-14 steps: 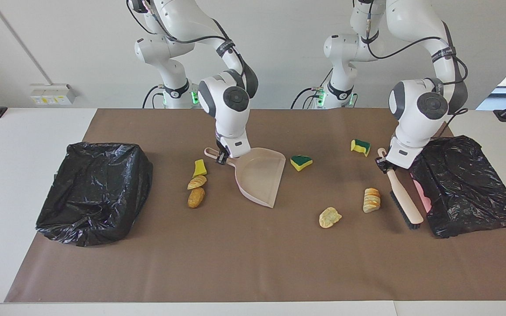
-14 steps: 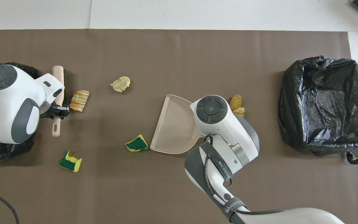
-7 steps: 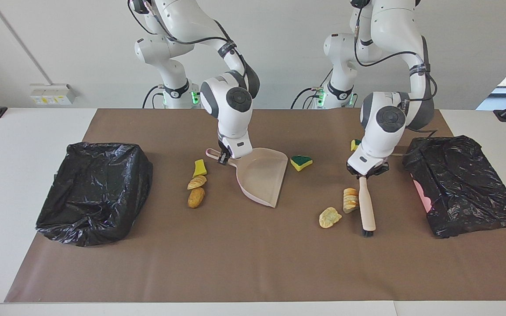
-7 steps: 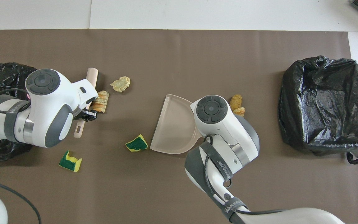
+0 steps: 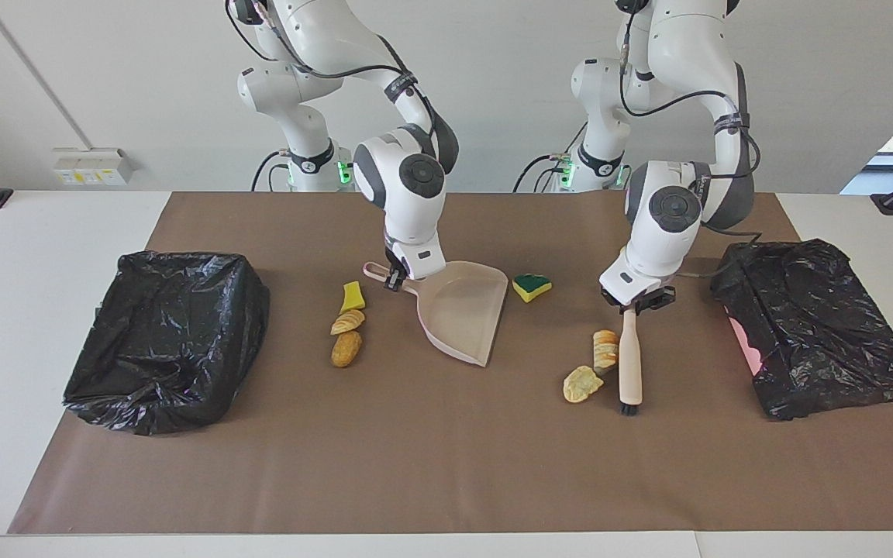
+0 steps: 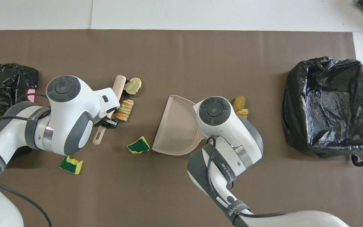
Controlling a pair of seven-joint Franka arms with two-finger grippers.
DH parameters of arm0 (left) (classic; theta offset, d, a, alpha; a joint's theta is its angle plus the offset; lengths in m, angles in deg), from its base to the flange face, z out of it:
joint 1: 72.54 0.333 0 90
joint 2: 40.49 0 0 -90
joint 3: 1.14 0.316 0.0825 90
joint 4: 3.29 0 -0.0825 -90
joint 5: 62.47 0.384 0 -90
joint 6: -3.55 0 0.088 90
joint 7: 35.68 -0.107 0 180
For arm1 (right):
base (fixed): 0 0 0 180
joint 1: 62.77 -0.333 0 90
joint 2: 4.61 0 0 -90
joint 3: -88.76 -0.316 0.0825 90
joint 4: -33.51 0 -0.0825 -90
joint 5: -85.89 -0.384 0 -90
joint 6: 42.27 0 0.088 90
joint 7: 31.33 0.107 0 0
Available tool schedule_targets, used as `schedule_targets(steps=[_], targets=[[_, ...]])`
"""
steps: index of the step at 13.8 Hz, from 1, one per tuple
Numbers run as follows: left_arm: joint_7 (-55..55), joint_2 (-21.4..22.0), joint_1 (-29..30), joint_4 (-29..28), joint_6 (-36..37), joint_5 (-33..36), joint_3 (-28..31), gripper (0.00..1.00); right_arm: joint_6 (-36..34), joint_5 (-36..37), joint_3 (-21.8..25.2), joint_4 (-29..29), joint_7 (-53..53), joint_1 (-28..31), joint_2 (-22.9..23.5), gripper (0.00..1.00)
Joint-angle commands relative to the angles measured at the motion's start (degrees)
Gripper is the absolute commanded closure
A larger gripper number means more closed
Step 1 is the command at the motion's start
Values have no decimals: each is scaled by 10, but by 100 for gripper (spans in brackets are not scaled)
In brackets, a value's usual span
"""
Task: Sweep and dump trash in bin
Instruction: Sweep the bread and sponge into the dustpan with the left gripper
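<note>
1. Nearest the robots, a green-topped sponge scrap [image 6: 71, 165] lay on the brown mat [image 5: 446, 465] toward the left arm's end of the table [image 5: 28, 232].
2. A second green-topped sponge scrap [image 5: 532, 286] sat just beside the dustpan's open edge.
3. The right end effector [image 5: 395, 277] was clamped shut on the handle of the pale pink dustpan [image 5: 462, 310], which rested on the mat with its open mouth pointing toward the left arm's end of the table.
4. The left end effector [image 5: 636, 301] was closed tight on the beige handle of the brush [image 5: 630, 364], whose black bristles met the mat at the end farther from the robots.
5. A plain yellow sponge scrap [image 5: 352, 295] lay beside the dustpan handle, toward the right arm's end.
6. Just farther out from it sat a croissant-like pastry [image 5: 347, 321], then a golden bread lump [image 5: 346, 349], close together.
7. A ridged pastry [image 5: 605, 349] touched the brush on its dustpan side.
8. A pale bread lump [image 5: 582, 384] lay just farther out, near the bristle end.
9. A black bag-lined bin [image 5: 167, 333] stood open at the right arm's end of the table.
10. A crumpled black bag [image 5: 818, 325], with something pink showing at its edge, lay at the left arm's end.
</note>
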Motion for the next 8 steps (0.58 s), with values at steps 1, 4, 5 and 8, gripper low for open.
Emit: schedule_targets(steps=[1, 4, 5, 8], targets=[[-4, 19, -26, -16, -3, -29, 8, 100, 2, 10, -2, -2, 22, 1, 2, 100], [-12, 23, -45, -17, 2, -30, 7, 100, 2, 10, -2, -2, 22, 1, 2, 100], [-13, 26, -61, -20, 2, -30, 8, 100, 2, 10, -2, -2, 22, 1, 2, 100], [-25, 35, -104, -30, 2, -37, 7, 100, 1, 10, -2, -2, 22, 1, 2, 100]])
